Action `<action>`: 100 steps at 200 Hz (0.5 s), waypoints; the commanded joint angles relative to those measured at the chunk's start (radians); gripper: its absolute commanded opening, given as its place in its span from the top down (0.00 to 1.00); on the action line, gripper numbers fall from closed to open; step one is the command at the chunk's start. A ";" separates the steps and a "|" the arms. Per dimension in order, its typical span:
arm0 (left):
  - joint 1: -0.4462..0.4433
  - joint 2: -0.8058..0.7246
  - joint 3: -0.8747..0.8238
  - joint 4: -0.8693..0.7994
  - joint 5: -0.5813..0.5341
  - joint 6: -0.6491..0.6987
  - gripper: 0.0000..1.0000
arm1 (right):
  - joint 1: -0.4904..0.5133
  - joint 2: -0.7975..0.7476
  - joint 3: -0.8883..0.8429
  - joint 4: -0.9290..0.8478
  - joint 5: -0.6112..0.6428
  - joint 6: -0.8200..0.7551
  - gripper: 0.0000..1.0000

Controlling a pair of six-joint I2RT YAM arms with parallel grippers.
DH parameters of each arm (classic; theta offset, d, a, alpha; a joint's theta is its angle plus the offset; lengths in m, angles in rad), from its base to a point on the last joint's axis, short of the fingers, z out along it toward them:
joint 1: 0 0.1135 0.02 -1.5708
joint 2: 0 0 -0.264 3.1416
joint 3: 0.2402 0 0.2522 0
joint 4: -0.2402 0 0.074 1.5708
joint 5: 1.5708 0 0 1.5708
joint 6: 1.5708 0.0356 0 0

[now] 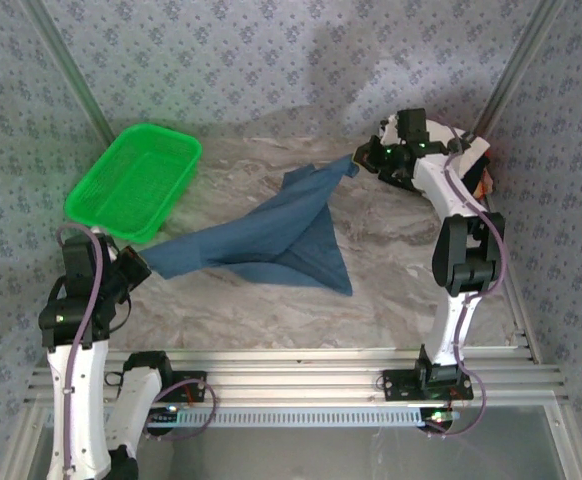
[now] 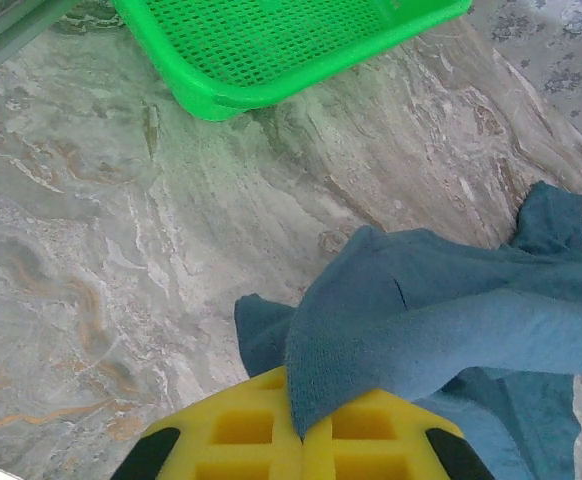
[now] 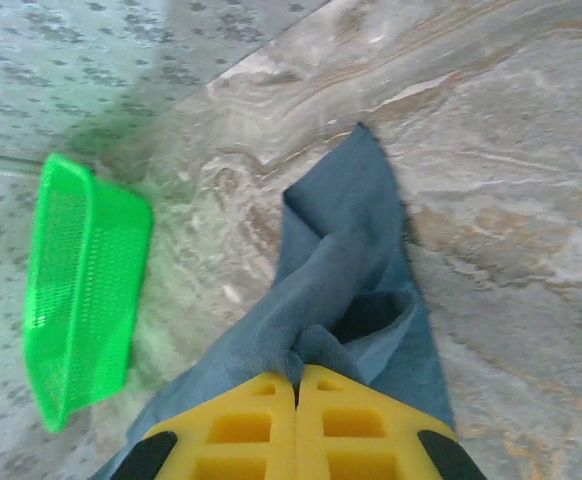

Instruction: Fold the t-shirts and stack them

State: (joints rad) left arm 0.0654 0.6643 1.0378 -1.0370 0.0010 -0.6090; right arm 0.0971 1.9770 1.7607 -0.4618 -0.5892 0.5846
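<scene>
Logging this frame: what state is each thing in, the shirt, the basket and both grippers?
shirt: unfolded, stretched between the two grippers, one flap trailing loose.
basket: upright, empty.
left gripper: shut on one end of the shirt.
right gripper: shut on the opposite end of the shirt.

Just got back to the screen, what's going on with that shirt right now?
Both arms hold the dusty-blue t-shirt between them. The left gripper is shut on one end at the near left, close to the green basket. The right gripper is shut on the opposite end at the far right. The cloth is stretched between them, its loose middle drooping toward the marbled table. It is not yet folded flat.
</scene>
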 commanded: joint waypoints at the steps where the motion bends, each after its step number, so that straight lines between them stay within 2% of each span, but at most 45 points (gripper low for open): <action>1: 0.008 0.004 0.044 -0.001 -0.041 0.035 1.00 | -0.023 -0.044 0.062 0.026 -0.105 0.071 1.00; 22: 0.008 0.011 0.079 -0.001 -0.055 0.050 1.00 | -0.035 -0.079 0.087 0.011 -0.154 0.072 1.00; 64: 0.009 0.018 0.070 0.021 -0.048 0.044 1.00 | -0.055 -0.106 0.085 -0.047 -0.147 0.063 1.00; 100: 0.009 0.008 0.042 0.024 -0.032 0.032 1.00 | -0.029 -0.043 0.127 -0.006 -0.148 0.086 1.00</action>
State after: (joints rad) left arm 0.0654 0.6807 1.0946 -1.0355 -0.0238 -0.5838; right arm 0.0517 1.8950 1.8206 -0.4778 -0.7200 0.6441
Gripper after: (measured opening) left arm 0.042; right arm 0.065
